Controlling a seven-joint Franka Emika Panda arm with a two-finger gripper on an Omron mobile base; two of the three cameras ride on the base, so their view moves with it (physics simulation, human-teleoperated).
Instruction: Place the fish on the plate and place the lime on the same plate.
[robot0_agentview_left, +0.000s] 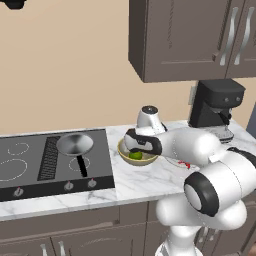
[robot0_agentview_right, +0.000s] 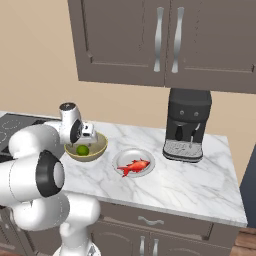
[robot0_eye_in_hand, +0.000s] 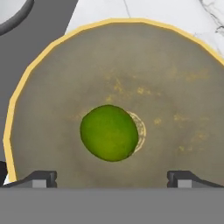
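Observation:
The green lime (robot0_eye_in_hand: 109, 132) lies at the bottom of the deep tan bowl (robot0_eye_in_hand: 183, 87), also seen as the lime (robot0_agentview_right: 82, 149) in the bowl (robot0_agentview_right: 100, 146). My gripper (robot0_agentview_right: 88, 136) hangs just above the bowl, pointing down at the lime, open with nothing between its fingertips (robot0_eye_in_hand: 41, 178). To the right of the bowl the red-orange fish (robot0_agentview_right: 134, 167) rests on the white-grey plate (robot0_agentview_right: 120, 159). In the left base view my arm covers most of the plate, and only a red bit of the fish (robot0_agentview_left: 186, 164) shows beside the bowl (robot0_agentview_left: 122, 150).
A silver frying pan (robot0_agentview_left: 75, 144) with a black handle sits on the cooktop (robot0_agentview_left: 30, 160) left of the bowl. A black coffee machine (robot0_agentview_right: 186, 125) stands at the back right of the marble counter (robot0_agentview_right: 190, 185). Dark cabinets (robot0_agentview_right: 150, 40) hang overhead.

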